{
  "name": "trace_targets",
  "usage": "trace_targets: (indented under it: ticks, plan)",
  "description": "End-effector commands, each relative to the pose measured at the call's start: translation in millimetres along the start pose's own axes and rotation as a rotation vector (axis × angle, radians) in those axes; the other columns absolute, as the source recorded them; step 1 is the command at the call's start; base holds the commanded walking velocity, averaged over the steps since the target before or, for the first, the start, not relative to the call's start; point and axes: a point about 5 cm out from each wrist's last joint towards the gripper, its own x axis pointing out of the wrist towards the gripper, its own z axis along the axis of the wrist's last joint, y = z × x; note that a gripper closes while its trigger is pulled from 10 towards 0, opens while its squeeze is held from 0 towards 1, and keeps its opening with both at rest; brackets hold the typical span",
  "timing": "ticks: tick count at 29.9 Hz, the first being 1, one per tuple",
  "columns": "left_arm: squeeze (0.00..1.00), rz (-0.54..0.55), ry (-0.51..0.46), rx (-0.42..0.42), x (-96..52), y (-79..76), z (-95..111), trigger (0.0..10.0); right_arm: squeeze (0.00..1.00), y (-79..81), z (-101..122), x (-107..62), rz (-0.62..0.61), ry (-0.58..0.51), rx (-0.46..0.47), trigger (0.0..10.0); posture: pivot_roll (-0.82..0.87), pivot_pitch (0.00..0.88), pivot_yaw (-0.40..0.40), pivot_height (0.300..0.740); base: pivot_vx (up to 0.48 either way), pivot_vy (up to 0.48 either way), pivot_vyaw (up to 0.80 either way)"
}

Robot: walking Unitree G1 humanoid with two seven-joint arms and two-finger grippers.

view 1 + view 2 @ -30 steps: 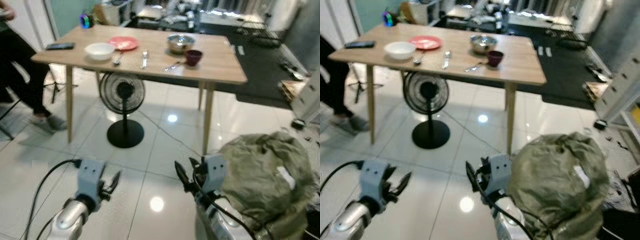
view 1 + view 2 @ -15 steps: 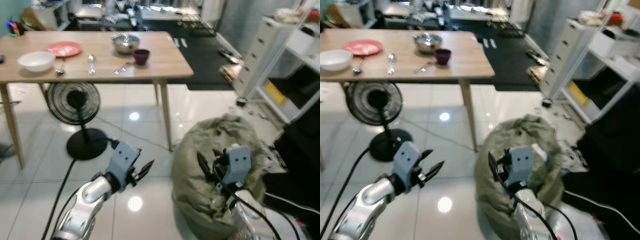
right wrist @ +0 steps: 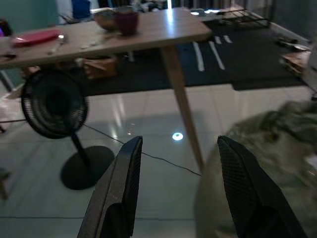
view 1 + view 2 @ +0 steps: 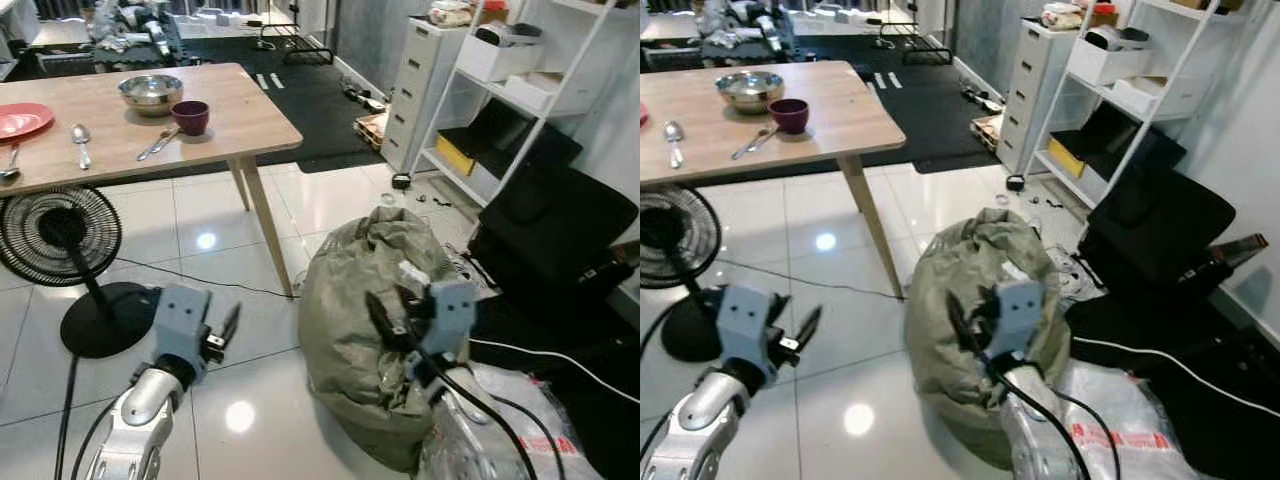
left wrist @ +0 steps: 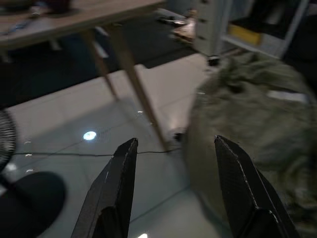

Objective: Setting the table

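- Left eye view: light wooden table (image 4: 235, 110) at the upper left, on a glossy white tiled floor (image 4: 250, 260). On the table, a shiny steel bowl (image 4: 151, 92) at the far side, a small dark maroon bowl (image 4: 190, 116) just beside it toward the table's near edge, a metal fork (image 4: 157, 144) touching or nearly touching the maroon bowl, 2 metal spoons (image 4: 80, 140) further along the table from the fork, and a flat pink plate (image 4: 20, 119) at the frame edge. Black pedestal fan (image 4: 60, 240) under the table. Crumpled olive-green sack (image 4: 375, 320) on the floor, off the table's near corner. Left gripper (image 4: 225, 330) low over the tiles in front of the table, holding nothing; finger gap hard to judge here. Right gripper (image 4: 385, 322) in front of the sack, well apart from the table.
- Right eye view: same layout; white drawer cabinet (image 4: 1035, 85) and white open shelf unit (image 4: 1140, 90) well past the table's end, black chair (image 4: 1160, 230) beyond the sack.
- Left wrist view: 2 black fingers (image 5: 116, 188) spread wide, nothing between them; a table leg and the sack ahead.
- Right wrist view: 2 black fingers (image 3: 124, 188) spread wide and empty, facing the table, with the fan beneath it.
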Motion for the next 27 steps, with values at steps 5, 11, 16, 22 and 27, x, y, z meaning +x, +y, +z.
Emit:
trace_targets:
  ticks: [5,11,16,22,27]
  plan:
    - [0.00,0.104,-0.024,0.048,1.2,5.3,1.7,10.0,0.00,4.3,-5.1,0.9,0.021,0.017,0.014,10.0,0.00,0.000,0.033,0.740,0.480,0.000,0.00]
    - [0.00,0.129,-0.013,0.016,4.9,5.1,1.1,10.0,0.00,6.6,-7.4,1.1,0.030,0.021,0.022,10.0,0.00,0.000,0.034,0.740,0.480,0.000,0.00]
    - [0.00,0.128,-0.018,0.020,6.4,3.7,1.8,10.0,0.00,4.5,-8.3,1.9,0.023,0.023,0.018,10.0,0.00,0.000,0.037,0.740,0.480,0.000,0.00]
    - [0.00,0.137,-0.023,0.028,6.7,3.1,1.2,10.0,0.00,3.8,-10.1,2.7,0.021,0.028,0.014,10.0,0.00,0.000,0.035,0.740,0.480,0.000,0.00]
    - [0.00,0.143,-0.024,0.028,5.5,2.8,1.0,10.0,0.00,6.0,-11.0,4.4,0.041,0.030,0.012,10.0,0.01,0.000,0.033,0.740,0.480,0.000,0.00]
